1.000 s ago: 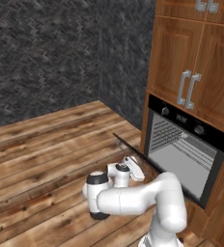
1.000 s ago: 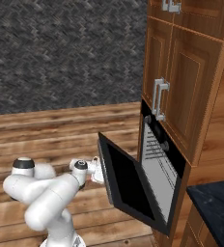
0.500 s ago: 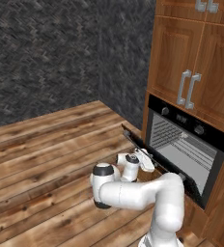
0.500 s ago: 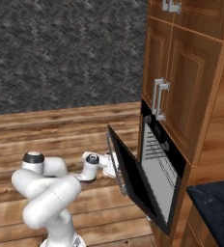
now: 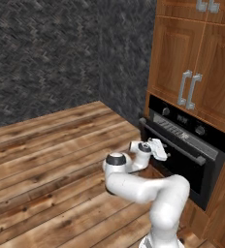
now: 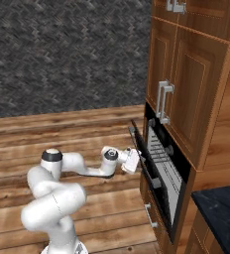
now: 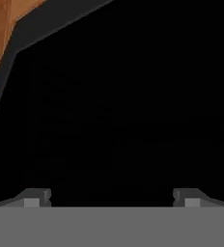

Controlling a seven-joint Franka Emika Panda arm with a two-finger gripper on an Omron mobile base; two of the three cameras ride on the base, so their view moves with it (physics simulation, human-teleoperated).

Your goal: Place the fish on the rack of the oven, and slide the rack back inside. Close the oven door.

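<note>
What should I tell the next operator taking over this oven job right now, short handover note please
Gripper: open, holding nothing, its fingertips spread wide right against the black oven door.
Oven door: nearly shut, tilted out a little at the top, with the hand pressed on its outer face below the silver bar handle.
Oven: the rack sits inside, seen through the gap. The fish cannot be made out from here.
Done: rack is in, door mostly up.
Left: push the door fully closed, then back the arm off.

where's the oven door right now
In the right base view the oven door stands right of centre, slightly ajar below the wooden cabinets, with the hand at its outer face.
</note>
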